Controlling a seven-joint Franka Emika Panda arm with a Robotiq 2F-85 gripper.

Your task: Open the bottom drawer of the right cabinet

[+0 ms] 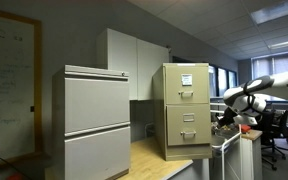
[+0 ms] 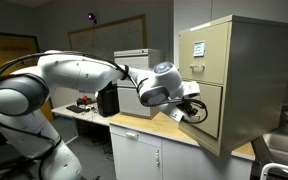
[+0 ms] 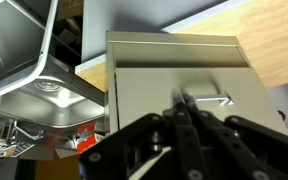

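Note:
The right cabinet point(image 1: 174, 110) point(image 2: 254, 70) is tall and tan and stands on a wooden counter. Its upper drawer bears a white paper point(image 1: 187, 80) point(image 2: 198, 47). The bottom drawer point(image 1: 189, 128) point(image 2: 212, 115) point(image 3: 144, 95) sticks out slightly from the cabinet front. Its silver handle point(image 3: 216, 100) shows in the wrist view. My gripper point(image 1: 222, 118) point(image 2: 192, 112) point(image 3: 181, 100) is right at the bottom drawer's front. Its fingers are shut together, with the tips beside the handle's end. I cannot tell whether they touch it.
A wider light-grey cabinet point(image 1: 96, 120) stands on the same counter point(image 1: 154, 155). A steel sink point(image 3: 49, 95) point(image 2: 284, 155) lies beside the tan cabinet. Office chairs point(image 1: 279, 130) stand behind the arm. A desk with a black box point(image 2: 107, 100) is behind the arm in an exterior view.

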